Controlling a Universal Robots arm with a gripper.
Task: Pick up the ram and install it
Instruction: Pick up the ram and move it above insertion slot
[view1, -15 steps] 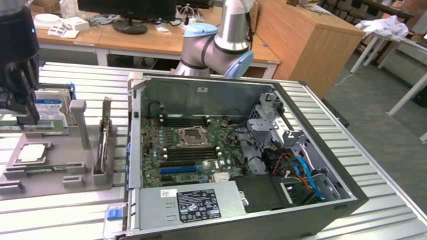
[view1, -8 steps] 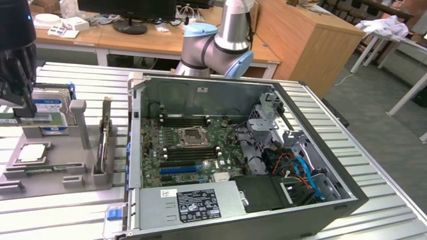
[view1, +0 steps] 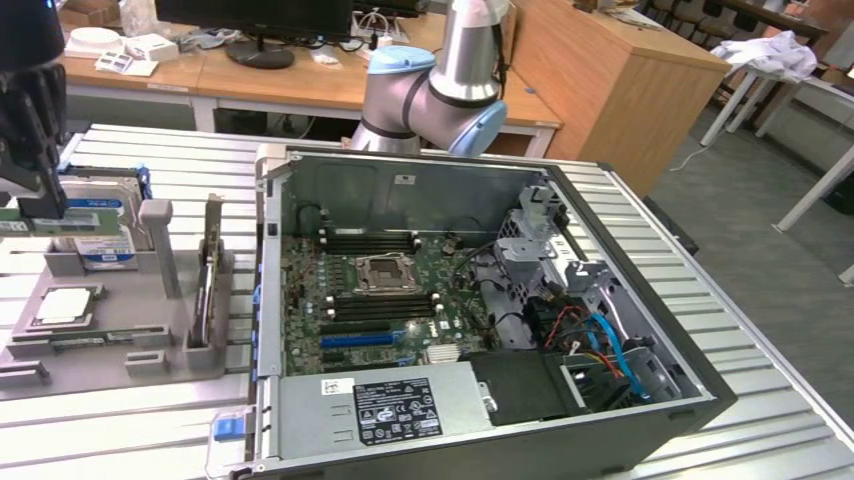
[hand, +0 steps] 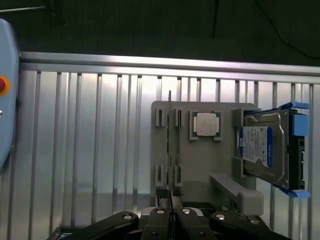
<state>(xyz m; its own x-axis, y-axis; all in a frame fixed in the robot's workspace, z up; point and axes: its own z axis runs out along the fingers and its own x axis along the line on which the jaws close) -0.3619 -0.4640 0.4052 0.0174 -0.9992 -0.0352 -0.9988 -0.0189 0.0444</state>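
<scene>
The ram (view1: 83, 220) is a thin green stick held level at the exterior view's far left, above the grey fixture (view1: 120, 330). My gripper (view1: 38, 208) is shut on it from above. In the wrist view the ram (hand: 170, 150) shows edge-on as a thin line running out from between the black fingers (hand: 159, 216) of the gripper (hand: 170, 214). It hangs over the fixture's (hand: 200, 165) slotted holders. The open computer case (view1: 467, 300) lies to the exterior view's right, and its motherboard (view1: 387, 290) shows long black memory slots (view1: 367, 240).
On the fixture sit a silver-and-blue hard drive (view1: 100, 245) (hand: 262, 150), a processor chip (view1: 60, 305) (hand: 206, 124) and a thin board standing on edge (view1: 211, 270). The arm's base (view1: 434, 90) rises behind the case. The ribbed metal table (view1: 120, 420) carries everything.
</scene>
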